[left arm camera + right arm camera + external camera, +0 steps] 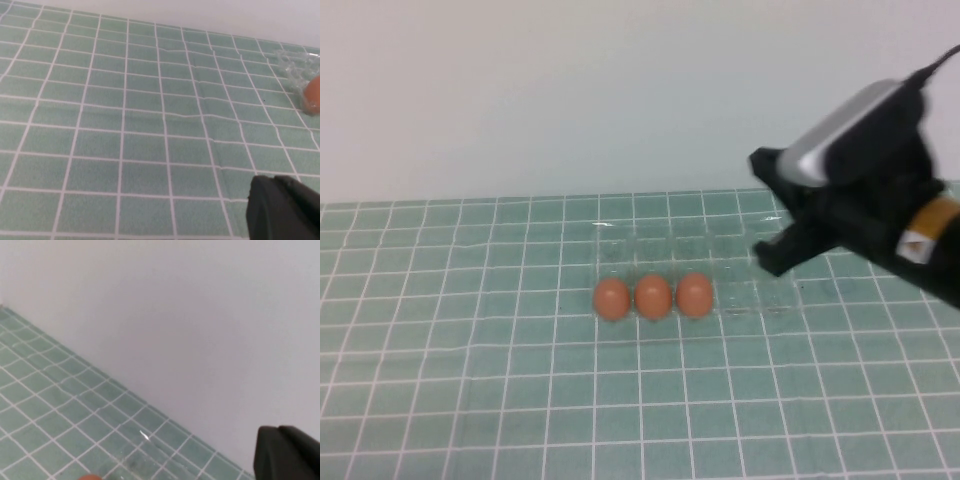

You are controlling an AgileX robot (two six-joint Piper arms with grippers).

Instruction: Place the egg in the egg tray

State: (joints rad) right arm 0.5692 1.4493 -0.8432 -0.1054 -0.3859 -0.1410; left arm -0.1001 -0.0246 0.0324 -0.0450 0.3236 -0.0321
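Green gridded tablecloth [520,400] | three matte orange-brown eggs [653,296] upright in clear glinting plastic tray [760,300], front row | right gripper [775,255] raised above tray's right end, grip unclear | left gripper [280,210] low over cloth, grip unclear

My work surface was a tablecloth [470,400] of pale green squares divided by white grid lines, slightly wrinkled in places. Behind it stood a plain wall [570,90], apparently white, unmarked.

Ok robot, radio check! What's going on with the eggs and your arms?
Right gripper raised over tray, right end. Left gripper low over the table, away from tray. Three eggs in tray's near row. Nothing in the way.
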